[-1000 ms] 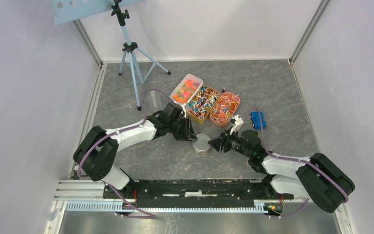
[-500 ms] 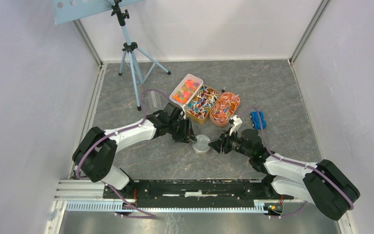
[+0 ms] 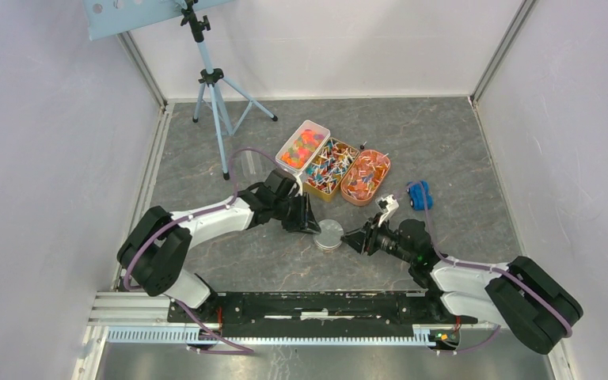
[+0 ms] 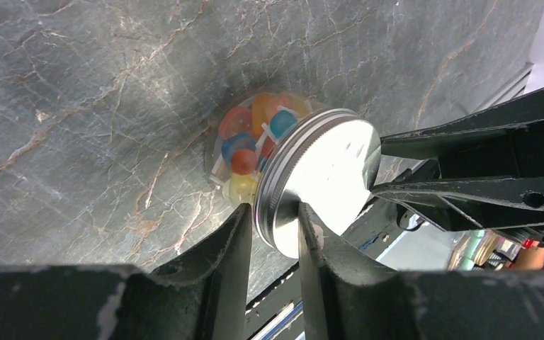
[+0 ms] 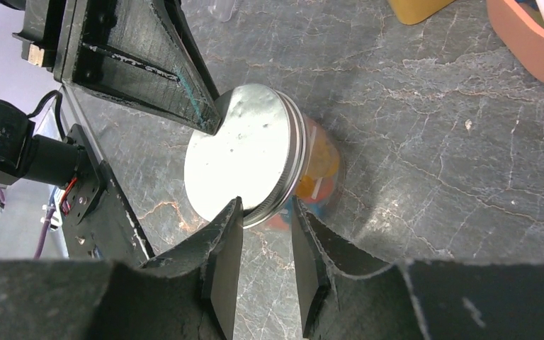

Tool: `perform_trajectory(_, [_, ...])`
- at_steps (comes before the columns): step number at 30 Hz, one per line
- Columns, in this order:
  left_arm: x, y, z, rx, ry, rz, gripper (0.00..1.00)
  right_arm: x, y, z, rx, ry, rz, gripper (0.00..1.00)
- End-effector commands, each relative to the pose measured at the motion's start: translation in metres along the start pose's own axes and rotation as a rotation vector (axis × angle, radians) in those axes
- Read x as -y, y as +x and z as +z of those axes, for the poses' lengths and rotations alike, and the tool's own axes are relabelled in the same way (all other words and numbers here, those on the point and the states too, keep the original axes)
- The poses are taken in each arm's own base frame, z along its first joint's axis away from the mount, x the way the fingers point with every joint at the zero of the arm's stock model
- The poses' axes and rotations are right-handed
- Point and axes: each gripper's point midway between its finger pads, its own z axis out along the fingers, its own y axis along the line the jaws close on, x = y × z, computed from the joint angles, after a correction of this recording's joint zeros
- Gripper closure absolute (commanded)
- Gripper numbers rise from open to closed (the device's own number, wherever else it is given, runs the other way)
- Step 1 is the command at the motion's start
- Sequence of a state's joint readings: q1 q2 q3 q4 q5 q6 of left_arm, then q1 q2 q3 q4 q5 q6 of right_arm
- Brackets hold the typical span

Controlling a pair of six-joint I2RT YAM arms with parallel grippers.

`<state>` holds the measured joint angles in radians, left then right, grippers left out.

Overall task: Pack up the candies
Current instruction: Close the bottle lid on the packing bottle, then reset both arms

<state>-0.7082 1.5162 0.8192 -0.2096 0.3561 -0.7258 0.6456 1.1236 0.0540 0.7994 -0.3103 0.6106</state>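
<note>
A small clear jar [image 4: 235,185] is seen standing on the grey marbled desk [image 3: 443,142], between the two arms. It is capped with a silver lid [image 4: 326,177], and candies [image 4: 244,142] in orange, blue and yellow are packed inside, visible through the glass.

The left gripper [image 4: 273,212] is pressed together on the rim of the lid, one finger against the threaded side and the other over the flat top. The right gripper [image 5: 268,209] is set astride the opposite edge of the same lid. Its fingers [image 5: 223,248] are held narrowly apart, and it cannot be told whether the rim is actually clamped.

Further back, three trays are lined up side by side, touching: a white tray [image 3: 291,142] of unwrapped orange and pink sweets, a yellow tray [image 3: 315,188] of wrapped ones and an orange tray [image 3: 386,169] of lollipops on white sticks. A blue toy car [image 3: 419,194] is parked just right of them.
</note>
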Motion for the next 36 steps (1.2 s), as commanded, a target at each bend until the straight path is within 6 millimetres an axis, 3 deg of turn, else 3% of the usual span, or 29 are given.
perform_trajectory(1, [-0.035, 0.017, 0.009, -0.025, -0.115, -0.041, 0.65, 0.019, 0.025, -0.010, -0.062, 0.074, 0.012, 0.63])
perform_trajectory(7, [-0.001, -0.009, -0.004, 0.020, -0.034, 0.023, 0.62, 0.014, 0.000, -0.001, -0.037, 0.085, -0.047, 0.59])
perform_trajectory(10, [0.028, -0.036, -0.022, 0.064, 0.028, 0.061, 0.58, 0.006, -0.023, 0.003, -0.010, 0.088, -0.079, 0.55])
perform_trajectory(13, [0.057, -0.070, -0.051, 0.141, 0.048, 0.132, 0.54, -0.001, -0.048, 0.002, 0.010, 0.113, -0.134, 0.41])
perform_trajectory(15, [0.071, -0.089, -0.072, 0.190, 0.047, 0.174, 0.50, -0.005, -0.068, -0.002, 0.025, 0.149, -0.180, 0.26])
perform_trajectory(17, [0.085, -0.107, -0.097, 0.248, 0.047, 0.208, 0.47, -0.008, -0.095, -0.009, 0.043, 0.207, -0.231, 0.03])
perform_trajectory(21, [0.106, -0.136, -0.153, 0.381, 0.018, 0.269, 0.35, 0.001, -0.138, -0.038, 0.046, 0.416, -0.303, 0.02])
perform_trajectory(27, [0.117, -0.148, -0.227, 0.552, -0.064, 0.377, 0.01, -0.005, -0.210, -0.096, 0.206, 0.651, -0.337, 0.02])
perform_trajectory(31, [0.112, -0.144, -0.268, 0.688, -0.096, 0.398, 0.00, -0.024, -0.240, -0.127, 0.313, 0.659, -0.374, 0.02])
perform_trajectory(36, [0.097, -0.126, -0.297, 0.798, -0.113, 0.408, 0.00, -0.038, -0.249, -0.146, 0.395, 0.622, -0.377, 0.02])
